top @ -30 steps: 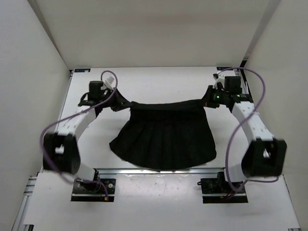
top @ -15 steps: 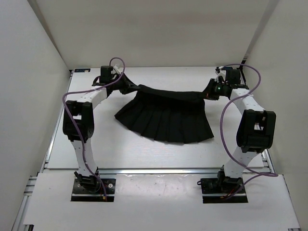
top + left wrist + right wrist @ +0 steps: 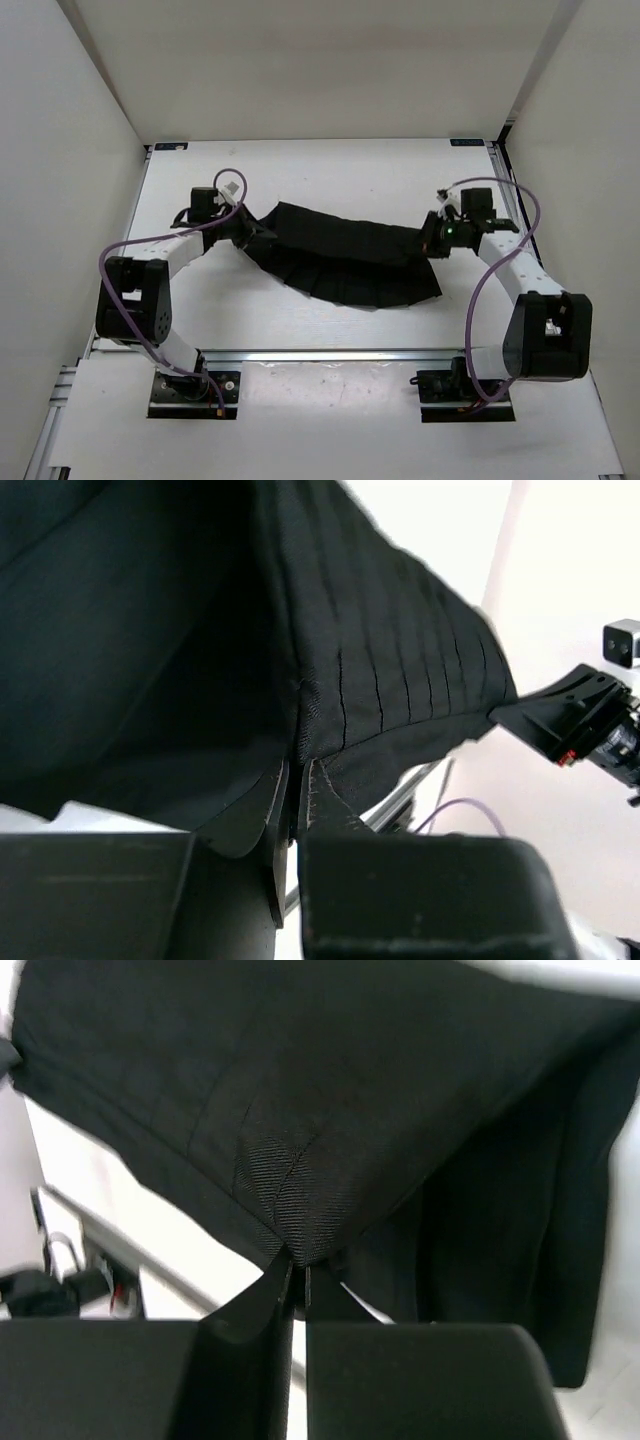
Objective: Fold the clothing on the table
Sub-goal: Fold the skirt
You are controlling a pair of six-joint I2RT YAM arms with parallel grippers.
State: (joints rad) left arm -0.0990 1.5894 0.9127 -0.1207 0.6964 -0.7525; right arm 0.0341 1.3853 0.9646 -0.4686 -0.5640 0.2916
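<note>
The clothing point(image 3: 345, 255), a black pleated skirt-like garment, is stretched between both arms over the middle of the white table point(image 3: 300, 170). My left gripper point(image 3: 252, 226) is shut on its left corner, and my right gripper point(image 3: 428, 240) is shut on its right corner. From the left wrist, the pleated fabric point(image 3: 390, 650) runs away from the pinched jaws of my left gripper point(image 3: 293, 780). The right wrist view shows ribbed cloth point(image 3: 300, 1110) bunched at the closed tips of my right gripper point(image 3: 298, 1265). The lower hem lies on the table.
White walls stand on the left point(image 3: 60, 200), right point(image 3: 590, 180) and back. An aluminium rail point(image 3: 330, 355) runs along the table's front edge by the arm bases. Purple cables point(image 3: 120, 255) loop off both arms.
Both grippers have come back towards the near side and lower, carrying the garment's top edge with them. The skirt now lies flatter and narrower front to back than before.
</note>
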